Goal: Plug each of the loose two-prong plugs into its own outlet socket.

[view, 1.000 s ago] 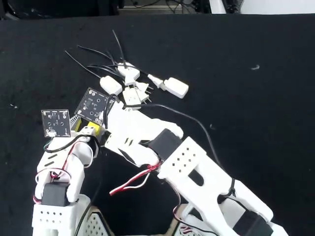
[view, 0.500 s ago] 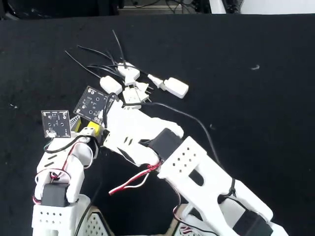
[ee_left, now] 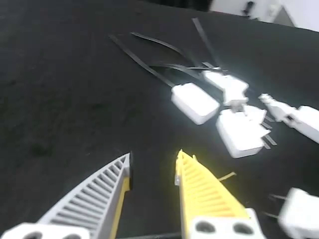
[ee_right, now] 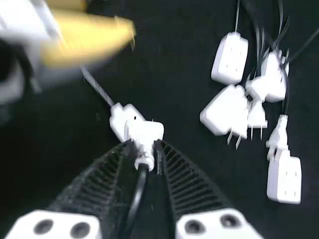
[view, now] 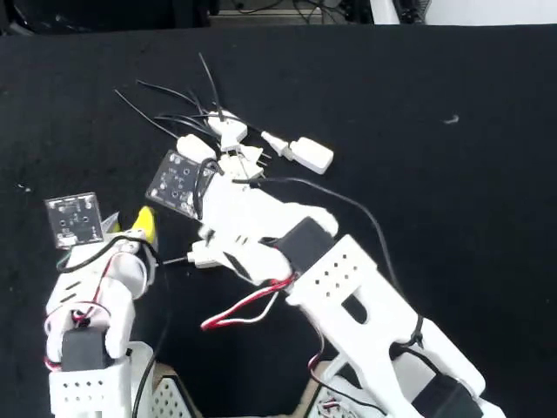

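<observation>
Left gripper (ee_left: 153,159) has pulled back leftward, off the right gripper (ee_right: 142,147); its fingers (ee_left: 202,186) stand apart over bare bench (view: 452,192); right fingers are clamped on a white plug (ee_right: 135,128), its body poking past the fingertips; loose plugs and sockets (view: 233,150) cluster just beyond; wide open bench lies rightward.

White plugs (ee_left: 241,132), black table (view: 452,218), white arms (view: 348,287), left gripper (ee_left: 152,158) with ribbed yellow and grey jaws.
</observation>
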You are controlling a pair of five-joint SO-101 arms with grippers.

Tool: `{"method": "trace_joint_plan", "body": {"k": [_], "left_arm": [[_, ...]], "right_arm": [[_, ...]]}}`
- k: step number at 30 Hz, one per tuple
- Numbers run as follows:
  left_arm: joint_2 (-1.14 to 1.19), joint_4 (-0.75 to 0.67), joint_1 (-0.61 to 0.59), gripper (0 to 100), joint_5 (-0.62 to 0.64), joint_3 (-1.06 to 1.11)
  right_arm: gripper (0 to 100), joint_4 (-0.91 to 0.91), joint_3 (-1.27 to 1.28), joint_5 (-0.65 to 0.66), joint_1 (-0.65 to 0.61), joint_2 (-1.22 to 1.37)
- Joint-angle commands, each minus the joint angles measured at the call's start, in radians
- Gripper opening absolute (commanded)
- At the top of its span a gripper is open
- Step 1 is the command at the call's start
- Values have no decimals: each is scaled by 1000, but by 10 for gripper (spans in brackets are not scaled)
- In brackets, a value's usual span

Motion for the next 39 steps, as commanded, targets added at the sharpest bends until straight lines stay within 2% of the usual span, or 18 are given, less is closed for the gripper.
{"method": "trace_joint_plan", "body": {"k": [1, 8, 14, 19, 25, 39], "left_arm": [[3, 94, -50, 159, -152, -19], [5, 147, -174, 159, -327, 145], [5, 149, -288, 159, -402, 205], [5, 146, -355, 159, -466, 239], [5, 146, -361, 159, -493, 257], [5, 147, -361, 159, -493, 259]], "right_arm": [[11, 66, -62, 150, 23, -41], [11, 120, -68, 517, 23, 53], [11, 98, -120, 647, 25, 206], [11, 103, -245, 666, 25, 335], [11, 104, -366, 660, 25, 467], [11, 106, -378, 686, 55, 579]]}}
